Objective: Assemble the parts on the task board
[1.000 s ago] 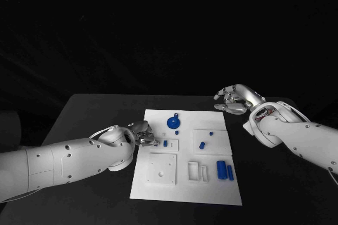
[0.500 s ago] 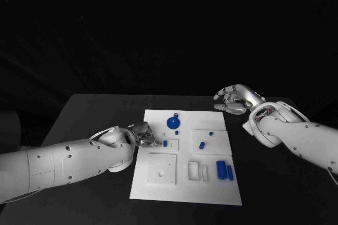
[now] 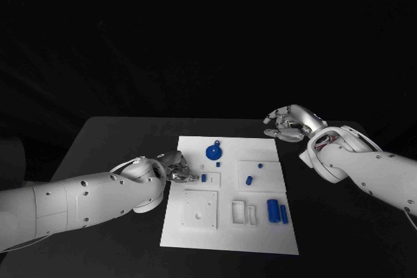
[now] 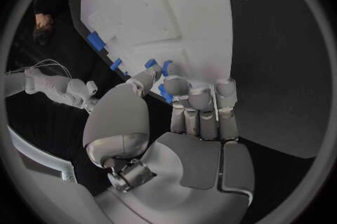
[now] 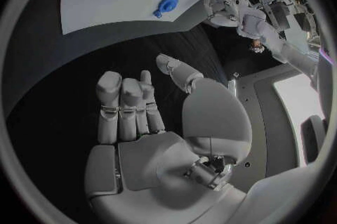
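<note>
Two bulky glossy white robot arms with small dark screw holes, left silver many-fingered metal hand [image 3: 176, 167], right silver many-fingered metal hand [image 3: 289, 122], thin cables at the right wrist

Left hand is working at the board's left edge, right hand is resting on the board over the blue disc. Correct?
Not quite. The left hand is at the left edge of the board, but the right hand is off the board, over the black table past its far right corner, away from the blue disc. The head view shows it.
</note>
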